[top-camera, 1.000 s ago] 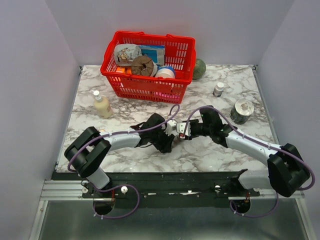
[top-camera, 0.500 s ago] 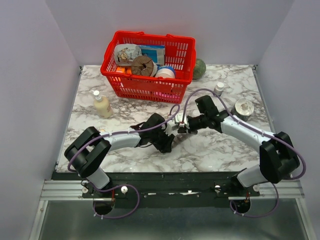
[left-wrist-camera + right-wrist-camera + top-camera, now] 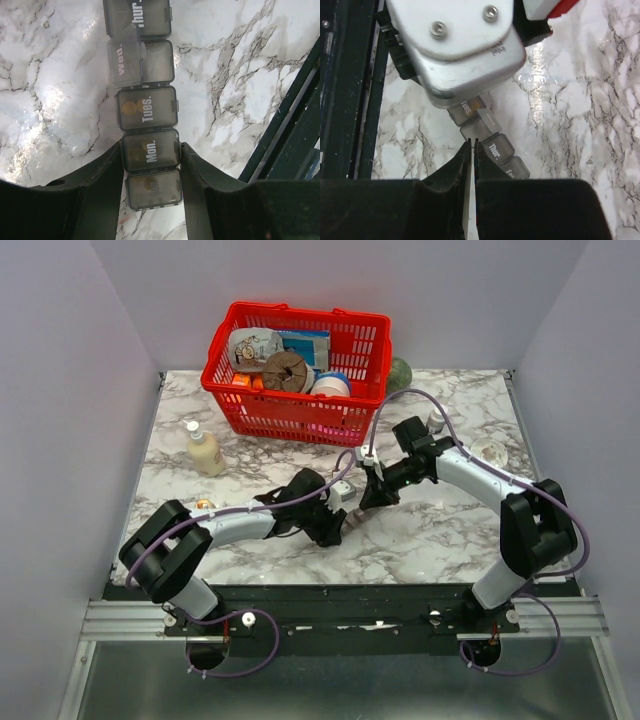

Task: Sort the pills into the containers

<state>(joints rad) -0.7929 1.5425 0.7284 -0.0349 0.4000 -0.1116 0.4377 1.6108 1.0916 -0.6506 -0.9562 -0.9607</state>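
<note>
The dark grey pill strip (image 3: 147, 107) lies on the marble, its compartments marked Sun. to Thur. in the left wrist view. My left gripper (image 3: 151, 150) is shut on it, with the jaws against both sides of the Mon. compartment. Orange-brown pills (image 3: 130, 107) show through the shut Tues., Mon. and Sun. lids. The Wed. lid (image 3: 125, 62) stands open and its compartment (image 3: 157, 60) looks empty. My right gripper (image 3: 472, 142) is shut and holds nothing I can see, its tips at the edge of the open compartment of the strip (image 3: 500, 150). In the top view both grippers, left (image 3: 335, 510) and right (image 3: 362, 502), meet at mid-table.
A red mesh basket (image 3: 297, 370) full of goods stands at the back. A cream bottle (image 3: 204, 448) is at the left, a small pill bottle (image 3: 437, 418) and a round tin (image 3: 487, 453) at the right. The table's black front rail (image 3: 285, 125) runs close by.
My right arm has swung its elbow toward the back and its gripper has shifted a little back along the strip. The left gripper stays on the strip.
</note>
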